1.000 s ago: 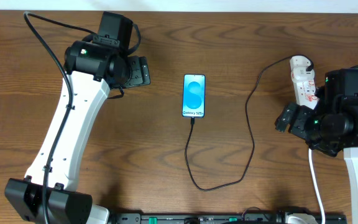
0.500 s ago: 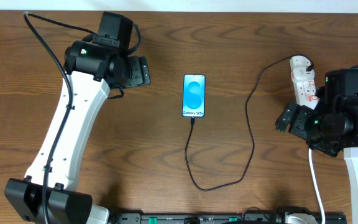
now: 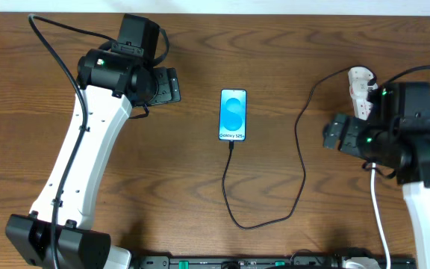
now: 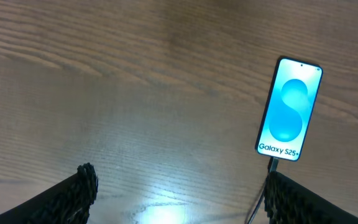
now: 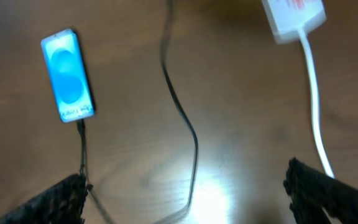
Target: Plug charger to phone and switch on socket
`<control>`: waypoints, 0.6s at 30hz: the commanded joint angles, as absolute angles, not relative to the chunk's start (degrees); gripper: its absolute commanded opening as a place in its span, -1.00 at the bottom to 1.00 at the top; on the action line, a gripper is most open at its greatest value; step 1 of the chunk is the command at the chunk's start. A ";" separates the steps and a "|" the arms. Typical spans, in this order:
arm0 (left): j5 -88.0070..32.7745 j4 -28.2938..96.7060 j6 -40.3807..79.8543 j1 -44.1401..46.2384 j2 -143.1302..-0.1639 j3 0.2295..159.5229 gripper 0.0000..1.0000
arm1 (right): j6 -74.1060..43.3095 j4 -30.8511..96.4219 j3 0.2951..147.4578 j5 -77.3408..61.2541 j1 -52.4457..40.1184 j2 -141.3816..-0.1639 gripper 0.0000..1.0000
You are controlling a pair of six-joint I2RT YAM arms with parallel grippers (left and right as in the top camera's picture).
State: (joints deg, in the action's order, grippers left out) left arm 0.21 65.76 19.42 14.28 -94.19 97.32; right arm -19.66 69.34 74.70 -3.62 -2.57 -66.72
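Note:
The phone (image 3: pixel 233 114) lies flat mid-table with its cyan screen lit, also seen in the left wrist view (image 4: pixel 289 109) and the right wrist view (image 5: pixel 68 74). The charger (image 3: pixel 301 175) is a thin black cable. Its tip (image 4: pixel 272 165) sits at the phone's bottom edge, and it loops forward and round to the socket (image 3: pixel 362 84) at the back right. My left gripper (image 3: pixel 172 86) hovers open, left of the phone, with nothing between its fingers (image 4: pixel 82 186). My right gripper (image 3: pixel 333 134) hangs open above the table, just left of the socket, empty too.
A thick white cord (image 3: pixel 378 217) runs from the socket (image 5: pixel 291 18) toward the table's front edge, under the right arm. The charger cable (image 5: pixel 182 118) crosses the wood between my right fingertips (image 5: pixel 316 186). A black rail lies along the front edge (image 3: pixel 275 263).
My right arm has swung left and toward the back, bringing its gripper nearer the socket's left side. The left arm, phone and cable have not moved.

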 commanded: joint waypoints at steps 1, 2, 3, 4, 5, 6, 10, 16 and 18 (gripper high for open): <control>0.91 65.95 18.68 14.00 -93.54 97.47 0.75 | -13.54 63.26 69.10 -3.20 -4.32 -60.66 0.99; 0.91 65.95 18.68 14.00 -93.56 97.47 0.75 | -12.53 60.71 67.07 -3.44 -4.47 -59.13 0.98; 0.91 65.95 18.65 14.00 -93.56 97.47 0.75 | -11.66 58.15 64.97 -3.60 -4.49 -57.60 0.99; 0.91 65.95 18.68 14.00 -93.54 97.47 0.76 | -10.81 54.63 61.98 -3.60 -4.49 -55.35 0.99; 0.91 65.95 18.68 14.00 -93.56 97.47 0.75 | -10.31 52.80 60.34 -3.60 -4.49 -54.00 0.99; 0.91 65.95 18.68 14.00 -93.56 97.47 0.75 | -9.39 49.71 57.52 -3.57 -4.47 -51.51 0.99; 0.91 65.95 18.68 14.00 -93.56 97.47 0.75 | -5.34 38.87 47.66 -3.57 -4.43 -41.98 0.98; 0.91 65.95 18.68 14.00 -93.56 97.47 0.75 | -2.02 24.08 34.48 -3.29 -4.36 -29.52 0.98; 0.91 65.95 18.68 14.00 -93.56 97.47 0.75 | -2.02 16.82 28.84 -3.03 -4.16 -25.39 0.99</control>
State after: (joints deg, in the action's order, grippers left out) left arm 0.36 65.73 19.42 14.28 -94.17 97.32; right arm -4.54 22.81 34.87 -3.62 -4.21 -29.63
